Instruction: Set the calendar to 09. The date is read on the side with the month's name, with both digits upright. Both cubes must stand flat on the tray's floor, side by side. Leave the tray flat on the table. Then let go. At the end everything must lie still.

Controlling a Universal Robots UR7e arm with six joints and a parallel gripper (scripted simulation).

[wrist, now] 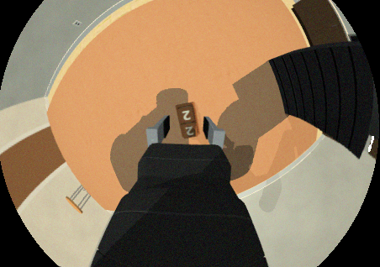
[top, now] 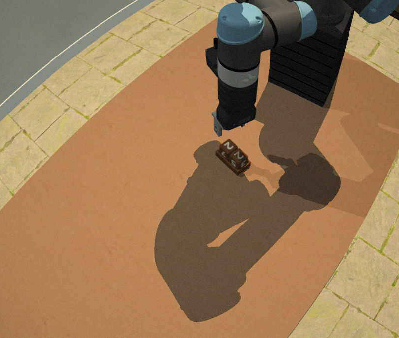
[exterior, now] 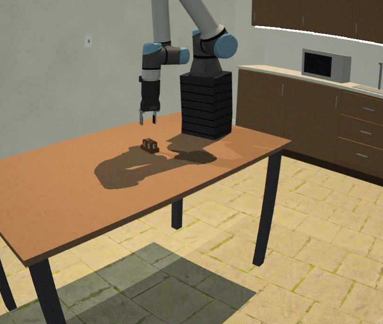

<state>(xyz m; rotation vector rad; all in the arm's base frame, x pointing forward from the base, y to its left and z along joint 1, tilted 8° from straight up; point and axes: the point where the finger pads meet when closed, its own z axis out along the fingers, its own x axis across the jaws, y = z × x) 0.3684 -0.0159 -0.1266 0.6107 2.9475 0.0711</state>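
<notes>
Two dark brown cubes with pale digits (top: 233,149) (exterior: 149,143) (wrist: 187,122) are seated side by side in a brown rectangular tray (top: 226,162) (exterior: 145,150) (wrist: 195,131), set on the orange-brown rectangular table (top: 101,203) (exterior: 66,181) (wrist: 202,32). Above them, the black two-finger gripper (top: 228,131) (exterior: 147,121) (wrist: 186,123) is held with its grey fingers spread apart.

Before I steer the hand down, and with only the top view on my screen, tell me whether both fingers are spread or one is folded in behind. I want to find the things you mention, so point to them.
Observer: Spread. The exterior view shows both fingers of the hand (top: 230,131) (exterior: 147,123) (wrist: 187,126) hanging apart, nothing between them.

Operator: Give me its height against the cubes (top: 228,145) (exterior: 149,143) (wrist: 185,115).

Observer: The exterior view shows the fingertips above them, with a visible gap.

Operator: Now the wrist view.

Observer: There, the cubes appear in the gap between the two fingers.
</notes>
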